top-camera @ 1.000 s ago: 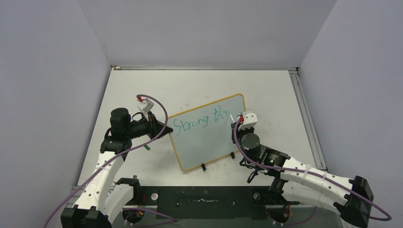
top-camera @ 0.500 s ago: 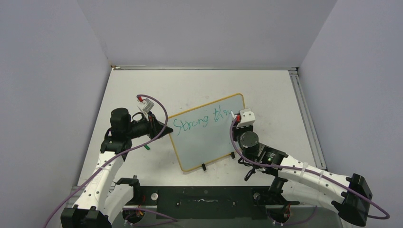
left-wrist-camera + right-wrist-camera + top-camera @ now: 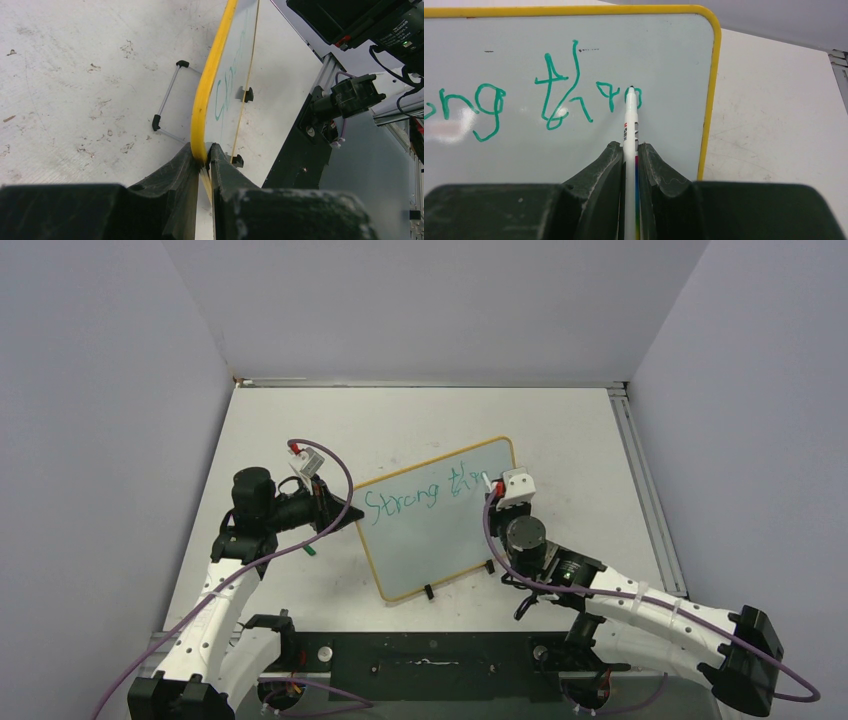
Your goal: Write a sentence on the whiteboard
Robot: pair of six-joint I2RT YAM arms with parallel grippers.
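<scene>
Left gripper [image 3: 202, 155] clamps the left edge of the glossy, yellow-framed whiteboard [image 3: 430, 540]. The right gripper [image 3: 630, 150] pinches a slim white marker [image 3: 630, 115], its tip seemingly touching the board where the green handwritten sentence [image 3: 553, 79] ends.

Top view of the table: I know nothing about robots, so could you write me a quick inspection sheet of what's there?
Surface: white table, scuffed and stained.
Job's things: whiteboard, yellow-framed, set askew; green sentence unfinished, "Strong" plus a few letters.
Clutter: small green bit beside the left arm, too small to identify.
Grippers: left gripper shut on the whiteboard's edge; right gripper shut on a marker, tip at the last letter.
Cables: purple cables loop along both arms.
Surroundings: plain pale walls on three sides; metal rail at the table's right edge.
</scene>
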